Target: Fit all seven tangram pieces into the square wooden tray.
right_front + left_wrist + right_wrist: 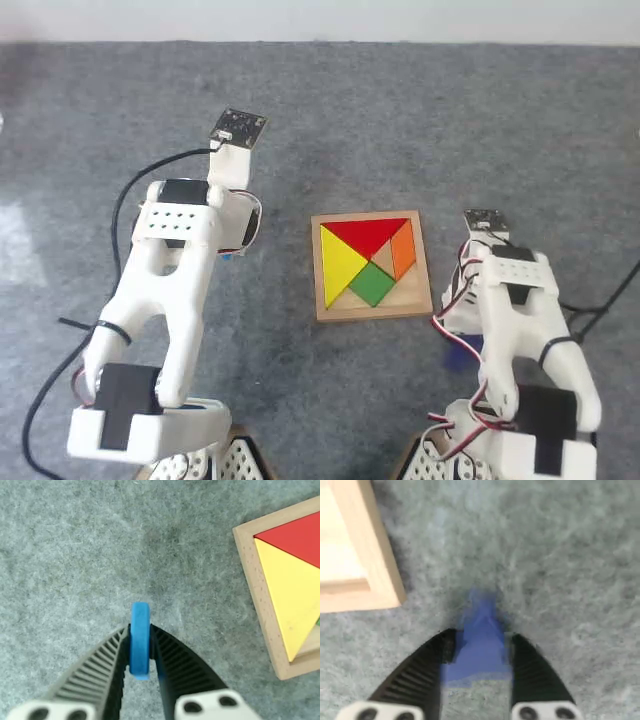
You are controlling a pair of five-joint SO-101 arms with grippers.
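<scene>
Left claw (140,630), tray's (250,575) nine o'clock, pinches a blue piece (140,612) edge-on; right claw (482,635) grips a violet piece (480,657); either may jam

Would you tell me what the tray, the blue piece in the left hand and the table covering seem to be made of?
Tray: pale bare wood, speckled grain visible. Blue piece in the left hand: smooth matt blue, probably painted wood, though plastic is possible. Table covering: grey felt or carpet, fuzzy fibres showing.
</scene>
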